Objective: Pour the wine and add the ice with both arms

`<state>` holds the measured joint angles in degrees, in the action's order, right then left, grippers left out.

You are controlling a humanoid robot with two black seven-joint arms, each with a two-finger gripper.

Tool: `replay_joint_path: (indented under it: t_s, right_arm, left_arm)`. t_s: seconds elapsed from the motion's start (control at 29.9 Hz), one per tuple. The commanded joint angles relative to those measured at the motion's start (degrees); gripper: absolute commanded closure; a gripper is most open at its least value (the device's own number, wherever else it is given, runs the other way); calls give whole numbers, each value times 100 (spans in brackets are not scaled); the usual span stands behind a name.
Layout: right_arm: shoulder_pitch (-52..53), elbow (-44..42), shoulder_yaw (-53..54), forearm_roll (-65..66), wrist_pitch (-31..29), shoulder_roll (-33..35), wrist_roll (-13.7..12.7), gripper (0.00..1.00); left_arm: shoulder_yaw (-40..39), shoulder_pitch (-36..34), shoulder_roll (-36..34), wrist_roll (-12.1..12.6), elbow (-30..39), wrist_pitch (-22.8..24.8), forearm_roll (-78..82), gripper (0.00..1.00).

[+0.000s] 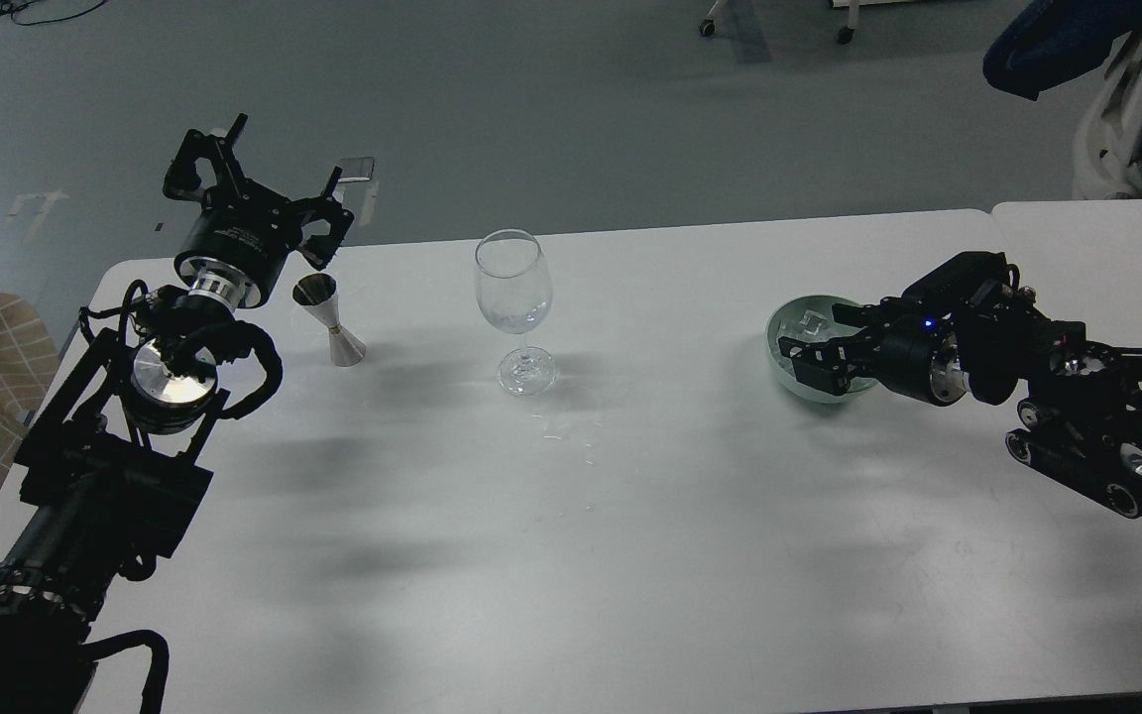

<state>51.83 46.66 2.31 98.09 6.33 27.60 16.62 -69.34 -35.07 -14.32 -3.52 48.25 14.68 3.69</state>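
A clear wine glass (514, 297) stands upright at the table's back middle. Whether wine lies in its bottom is too faint to tell. A small steel jigger (328, 319) stands left of it. A pale green bowl (779, 327) at the right holds a heap of clear ice cubes (809, 323). My left gripper (269, 174) is open and empty. It hovers just behind and left of the jigger. My right gripper (814, 362) reaches low into the bowl's near side and hides much of the ice. Its dark fingers can be told apart.
The white table (571, 516) ends just behind the glass, with grey floor beyond. A few small wet spots (571, 436) lie in front of the glass. A second table (1106, 238) adjoins at the right, with a chair (1126, 89) behind it.
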Motion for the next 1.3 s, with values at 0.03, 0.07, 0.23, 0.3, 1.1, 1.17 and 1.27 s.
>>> replay_joint_path:
  t_s: [0.03,0.07,0.23,0.3,1.1,1.17,1.27]
  right_arm:
    - [-24,1,-3,-1,0,26,-1,22]
    - [-24,1,-3,-1,0,26,-1,23]
    - [-33,1,-3,-1,9,70,-1,29]
    - [-33,1,-3,-1,35,96,8,29]
    - [-208,-60,-3,-1,351,114,16,48]
    - [-217,-60,-3,-1,351,114,16,51]
    - [-226,-60,-3,-1,351,114,16,55]
  left_arm:
    - [0,9,0,0,1,-1,0,3]
    - [0,1,0,0,1,-1,0,3]
    - [0,9,0,0,1,-1,0,3]
    - [0,1,0,0,1,-1,0,3]
    - [0,9,17,-17,-8,-9,9,3]
    - [0,9,17,-17,-8,-9,0,3]
    - [0,9,9,-17,0,-9,9,3]
